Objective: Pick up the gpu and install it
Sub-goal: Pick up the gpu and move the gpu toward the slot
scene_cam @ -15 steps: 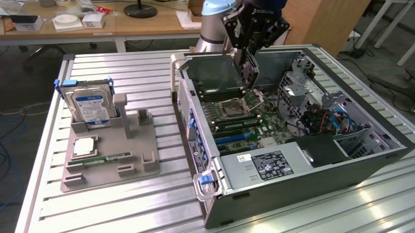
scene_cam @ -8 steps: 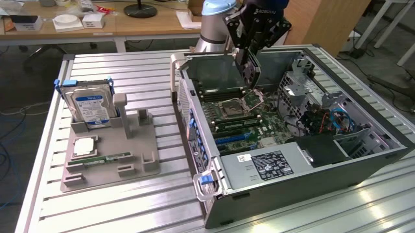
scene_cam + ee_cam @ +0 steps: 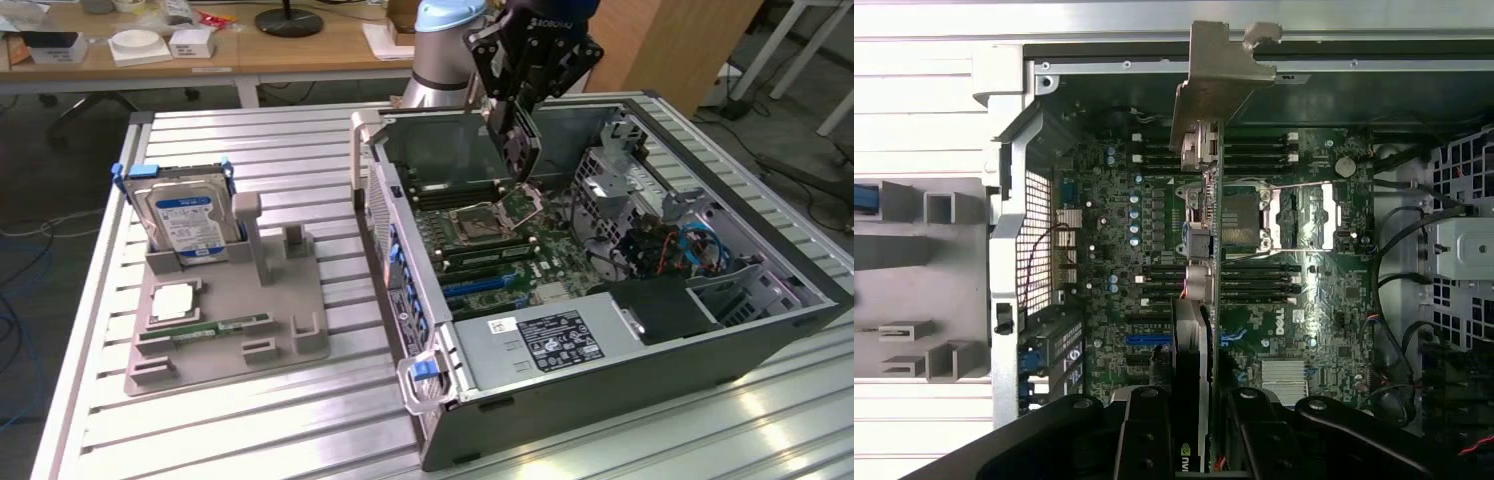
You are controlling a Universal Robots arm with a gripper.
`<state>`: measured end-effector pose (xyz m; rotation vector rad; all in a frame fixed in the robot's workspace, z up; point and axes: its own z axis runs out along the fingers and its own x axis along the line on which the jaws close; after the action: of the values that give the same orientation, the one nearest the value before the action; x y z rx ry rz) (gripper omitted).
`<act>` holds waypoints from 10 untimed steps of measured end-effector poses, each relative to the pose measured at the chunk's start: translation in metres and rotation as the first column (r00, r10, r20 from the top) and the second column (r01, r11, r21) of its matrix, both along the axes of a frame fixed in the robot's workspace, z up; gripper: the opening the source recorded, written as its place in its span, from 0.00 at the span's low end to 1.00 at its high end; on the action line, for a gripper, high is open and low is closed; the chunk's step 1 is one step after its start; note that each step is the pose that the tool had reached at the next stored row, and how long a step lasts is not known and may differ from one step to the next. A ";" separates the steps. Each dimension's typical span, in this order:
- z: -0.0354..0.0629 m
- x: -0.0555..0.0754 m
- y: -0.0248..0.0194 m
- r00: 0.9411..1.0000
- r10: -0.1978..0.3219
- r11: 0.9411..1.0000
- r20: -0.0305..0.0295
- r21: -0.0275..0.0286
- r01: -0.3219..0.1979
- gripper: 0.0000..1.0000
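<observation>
My gripper (image 3: 514,103) is shut on the gpu (image 3: 515,145), a thin dark card that hangs upright from the fingers over the open computer case (image 3: 601,350). The card's lower end is above the motherboard (image 3: 494,245), near the processor socket (image 3: 478,218), and I cannot tell whether it touches. In the wrist view the gpu (image 3: 1194,300) appears edge-on, running from between my black fingers (image 3: 1146,432) out to its silvery end bracket (image 3: 1219,85). Blue expansion slots (image 3: 1144,340) lie on the board beside the card's near end.
A grey parts holder (image 3: 287,340) sits at the exterior view's left on the slatted table (image 3: 267,430). It carries a silver hard drive (image 3: 187,222), a green memory stick (image 3: 220,327) and a small square chip (image 3: 174,300). Cables and a drive cage (image 3: 667,240) fill the case's right side.
</observation>
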<state>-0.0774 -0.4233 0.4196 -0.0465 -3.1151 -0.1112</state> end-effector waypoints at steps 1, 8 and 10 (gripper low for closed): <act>0.0000 0.001 0.0000 1.000 0.000 1.000 0.000 0.000 0.000 0.26; 0.0000 0.004 0.0000 1.000 0.000 1.000 0.000 0.000 0.000 0.26; 0.0000 0.005 0.0000 1.000 0.000 1.000 0.000 0.000 0.000 0.26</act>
<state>-0.0723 -0.4233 0.4195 -0.0465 -3.1151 -0.1112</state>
